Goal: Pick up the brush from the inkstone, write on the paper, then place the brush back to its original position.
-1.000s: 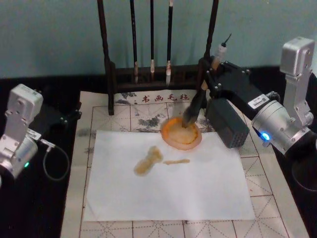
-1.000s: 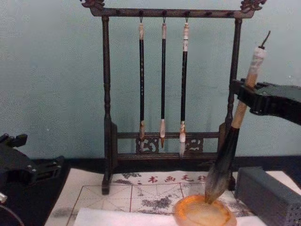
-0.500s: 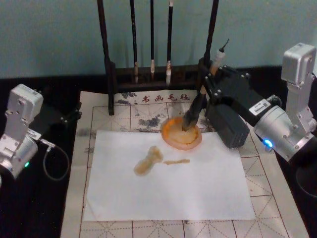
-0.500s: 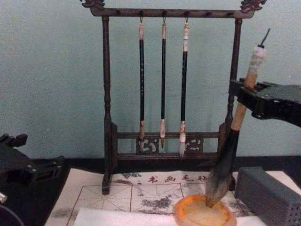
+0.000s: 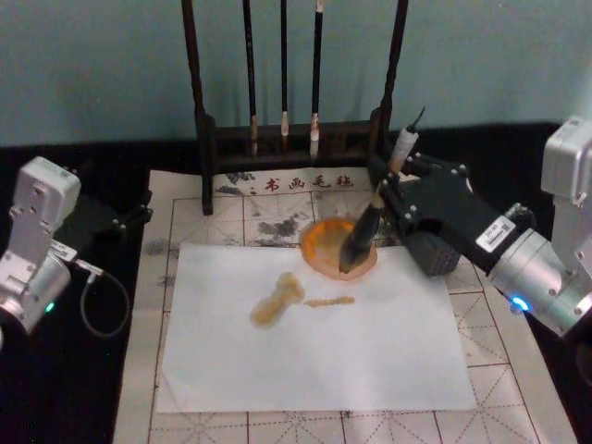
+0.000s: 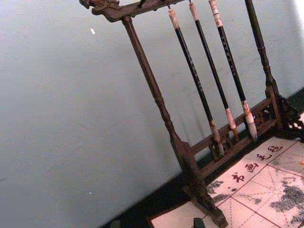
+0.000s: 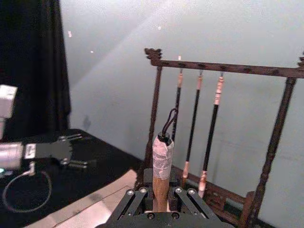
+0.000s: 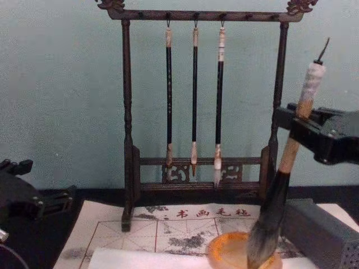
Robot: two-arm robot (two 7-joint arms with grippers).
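The right gripper (image 5: 383,189) is clamped on the brush (image 5: 363,236), gripping its wooden handle just below the white-wrapped end. The brush leans with its white-wrapped end up and its bristles down at the near rim of the inkstone (image 5: 316,242). The inkstone sits at the far edge of the paper (image 5: 370,351). The left gripper (image 5: 128,215) lies parked at the left, well apart.

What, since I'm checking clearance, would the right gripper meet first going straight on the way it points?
Likely the wooden brush rack; the right gripper, shut on the brush, faces it in its wrist view. How far off is unclear.
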